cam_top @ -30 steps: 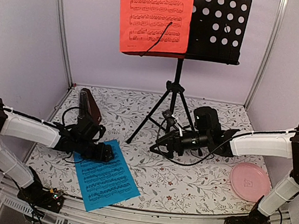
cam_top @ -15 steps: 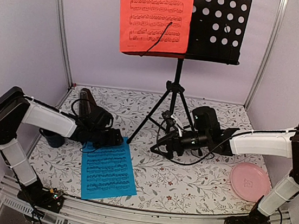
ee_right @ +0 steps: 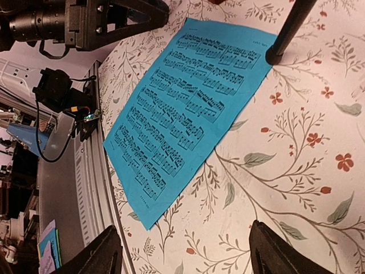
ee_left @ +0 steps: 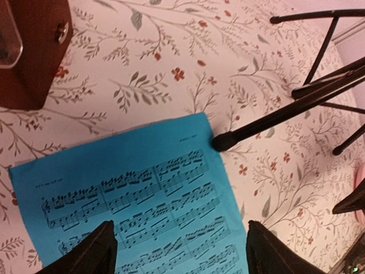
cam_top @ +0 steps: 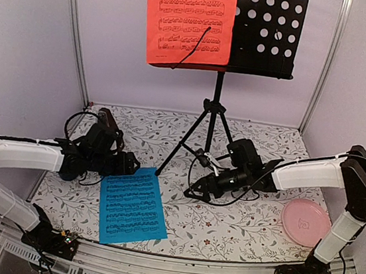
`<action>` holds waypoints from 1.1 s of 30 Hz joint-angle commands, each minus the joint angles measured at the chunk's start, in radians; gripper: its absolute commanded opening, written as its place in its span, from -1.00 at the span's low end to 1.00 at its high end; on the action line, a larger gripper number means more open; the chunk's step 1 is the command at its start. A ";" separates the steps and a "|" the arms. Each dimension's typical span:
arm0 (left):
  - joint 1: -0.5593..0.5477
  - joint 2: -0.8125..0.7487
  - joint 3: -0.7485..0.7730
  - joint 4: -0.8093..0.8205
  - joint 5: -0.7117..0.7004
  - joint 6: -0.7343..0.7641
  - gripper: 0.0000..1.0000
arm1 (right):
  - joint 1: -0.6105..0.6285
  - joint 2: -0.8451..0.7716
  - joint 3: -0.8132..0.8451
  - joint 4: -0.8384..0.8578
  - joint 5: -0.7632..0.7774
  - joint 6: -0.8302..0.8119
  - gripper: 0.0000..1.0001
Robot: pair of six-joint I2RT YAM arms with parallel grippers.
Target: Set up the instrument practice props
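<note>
You have the red paper music sheet (cam_top: 188,21) on the black perforated metal stand (cam_top: 262,66), the cyan paper sheet (cam_top: 131,204) flat on the table (cam_top: 238,231), unmounted, with left gripper (ee_left: 179,251) and right gripper (ee_right: 182,251) both spread, empty.

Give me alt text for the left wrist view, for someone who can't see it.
A cyan sheet of music lies flat on the floral table, the left end effector open above it. A music stand foot sits beside its corner; a brown metronome stands top left.
</note>
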 commanded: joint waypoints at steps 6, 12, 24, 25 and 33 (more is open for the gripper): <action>-0.034 -0.120 -0.148 -0.109 -0.058 -0.142 0.57 | 0.069 0.098 0.081 -0.106 -0.118 0.083 0.52; -0.034 -0.192 -0.184 -0.178 -0.125 -0.241 0.60 | 0.087 0.225 0.190 -0.081 -0.104 0.095 0.47; 0.250 -0.274 -0.253 -0.152 0.014 -0.128 0.71 | 0.127 0.442 0.467 -0.097 0.064 0.059 0.18; 0.266 -0.277 -0.261 -0.149 0.020 -0.124 0.72 | 0.126 0.458 0.482 -0.104 0.079 0.055 0.15; 0.367 -0.327 -0.375 -0.002 0.188 -0.100 0.77 | 0.132 0.571 0.576 -0.147 0.129 0.038 -0.03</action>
